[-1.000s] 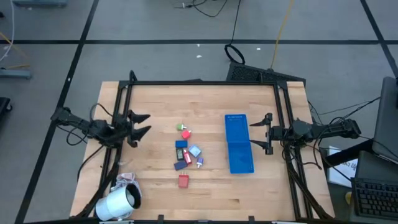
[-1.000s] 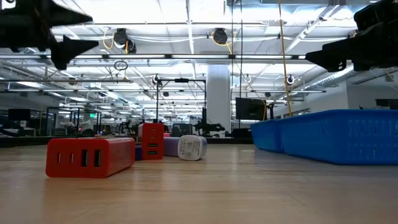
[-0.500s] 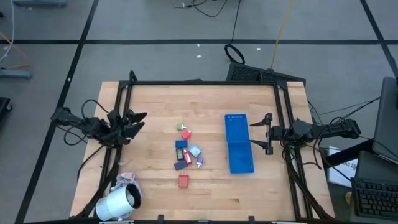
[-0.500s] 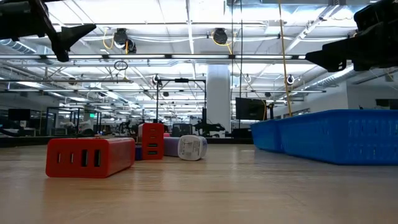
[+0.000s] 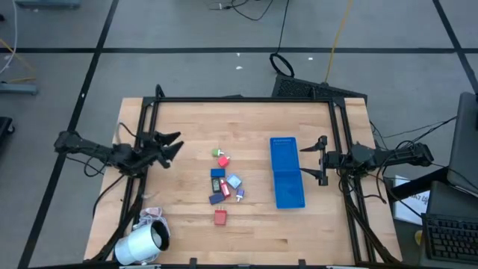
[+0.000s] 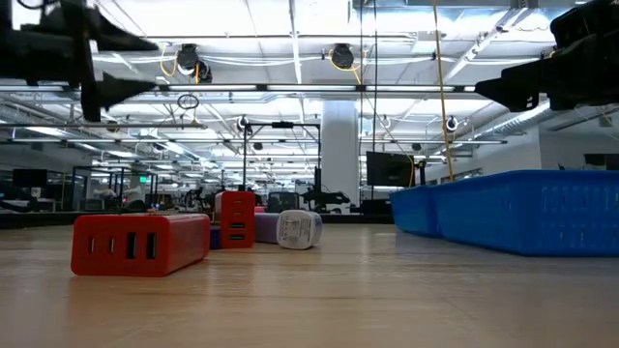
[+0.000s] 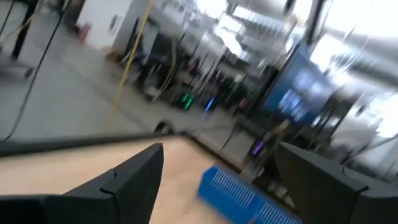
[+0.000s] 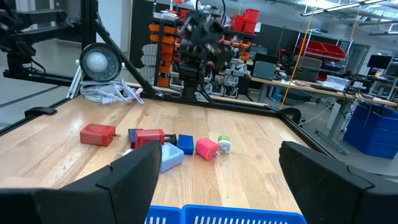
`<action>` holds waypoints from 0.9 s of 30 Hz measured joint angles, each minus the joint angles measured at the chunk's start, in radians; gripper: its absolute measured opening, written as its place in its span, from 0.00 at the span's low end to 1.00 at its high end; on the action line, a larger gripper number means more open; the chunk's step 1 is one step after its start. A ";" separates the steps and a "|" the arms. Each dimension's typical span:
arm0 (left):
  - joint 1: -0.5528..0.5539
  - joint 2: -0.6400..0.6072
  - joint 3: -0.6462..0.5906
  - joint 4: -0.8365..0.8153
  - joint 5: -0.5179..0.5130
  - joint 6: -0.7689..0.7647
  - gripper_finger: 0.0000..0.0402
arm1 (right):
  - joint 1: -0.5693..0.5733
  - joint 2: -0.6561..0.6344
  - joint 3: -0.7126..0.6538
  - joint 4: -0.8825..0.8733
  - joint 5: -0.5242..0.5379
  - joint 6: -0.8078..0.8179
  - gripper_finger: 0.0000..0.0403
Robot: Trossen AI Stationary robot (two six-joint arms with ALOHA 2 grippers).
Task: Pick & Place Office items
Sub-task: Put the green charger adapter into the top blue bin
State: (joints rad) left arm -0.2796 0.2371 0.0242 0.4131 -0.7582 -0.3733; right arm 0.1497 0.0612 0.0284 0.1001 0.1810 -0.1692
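The office items (image 5: 224, 184) lie in a loose cluster at mid-table: red, dark blue, light blue and green-and-white blocks, also in the right wrist view (image 8: 163, 144). In the low view a red block (image 6: 141, 244) lies nearest. My left gripper (image 5: 173, 143) hangs open in the air left of the cluster, high in the low view (image 6: 124, 66), touching nothing. My right gripper (image 5: 310, 161) waits open just right of the blue tray (image 5: 287, 172), above the table.
The long blue compartment tray stands right of the cluster, its rim low in the right wrist view (image 8: 224, 214). A big white roll (image 5: 142, 243) with a cable lies at the near left corner. Black frame rails (image 5: 239, 99) border the table. Bare wood lies around the cluster.
My left gripper has shifted and turned a little. It has stayed above the table's left part. The right arm and the blocks have kept still.
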 joint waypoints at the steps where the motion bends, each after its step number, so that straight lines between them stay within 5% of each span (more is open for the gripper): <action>1: 0.014 0.031 0.000 -0.024 0.011 -0.024 0.77 | 0.000 0.000 0.000 0.000 0.000 0.000 0.78; 13: 0.269 0.379 0.034 -0.089 0.357 -0.183 0.77 | 0.000 0.000 0.000 0.000 0.000 0.000 0.78; 21: 0.402 0.578 0.239 -0.421 0.533 -0.033 0.77 | 0.000 0.000 0.000 0.000 0.000 0.000 0.78; 27: 0.430 0.735 0.321 -0.484 0.541 0.079 0.77 | 0.000 0.000 0.000 0.000 0.000 0.000 0.78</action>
State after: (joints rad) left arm 0.1509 0.9719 0.3451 -0.0712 -0.2174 -0.2943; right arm 0.1495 0.0612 0.0282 0.0999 0.1810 -0.1694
